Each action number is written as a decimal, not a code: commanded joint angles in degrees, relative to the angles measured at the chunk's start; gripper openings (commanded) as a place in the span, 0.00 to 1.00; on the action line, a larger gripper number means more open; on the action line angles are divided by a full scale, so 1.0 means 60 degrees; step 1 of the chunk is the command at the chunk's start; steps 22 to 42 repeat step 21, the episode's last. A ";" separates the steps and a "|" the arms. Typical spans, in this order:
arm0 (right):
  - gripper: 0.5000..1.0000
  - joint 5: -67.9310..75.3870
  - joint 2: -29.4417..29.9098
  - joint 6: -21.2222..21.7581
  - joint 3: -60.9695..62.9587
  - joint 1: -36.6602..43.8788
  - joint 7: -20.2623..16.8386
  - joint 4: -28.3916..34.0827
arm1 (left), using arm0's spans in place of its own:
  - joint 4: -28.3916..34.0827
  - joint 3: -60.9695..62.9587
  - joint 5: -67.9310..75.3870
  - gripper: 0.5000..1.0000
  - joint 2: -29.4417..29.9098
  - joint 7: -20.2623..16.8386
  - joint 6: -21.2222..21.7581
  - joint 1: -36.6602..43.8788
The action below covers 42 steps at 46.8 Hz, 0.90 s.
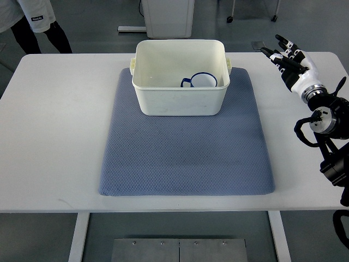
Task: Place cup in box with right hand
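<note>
The cup (202, 81) lies inside the box (179, 100), near the table's (54, 136) far edge. The right hand (286, 59) is empty, fingers spread, by the far right corner. Placing looks finished; next it only needs to move away.

White table (54, 136), grey floor (92, 33) (person's legs (41, 35) behind).

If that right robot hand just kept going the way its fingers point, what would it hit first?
Probably nothing on the table. The right robot hand points up and left, past the table corner toward the floor; the box sits off to its left. Depth is unclear.
</note>
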 commanded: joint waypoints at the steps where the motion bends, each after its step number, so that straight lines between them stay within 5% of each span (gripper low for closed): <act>1: 1.00 0.0005 0.0045 -0.0005 0.0005 -0.0164 0.0003 -0.0007 | -0.0011 -0.0001 0.0000 1.00 0.0000 0.0000 0.0000 -0.0001; 42: 1.00 0.0005 0.0455 0.0009 0.0210 -0.0589 0.0003 0.0022 | 0.0003 -0.0001 0.0000 1.00 0.0000 0.0000 0.0000 -0.0001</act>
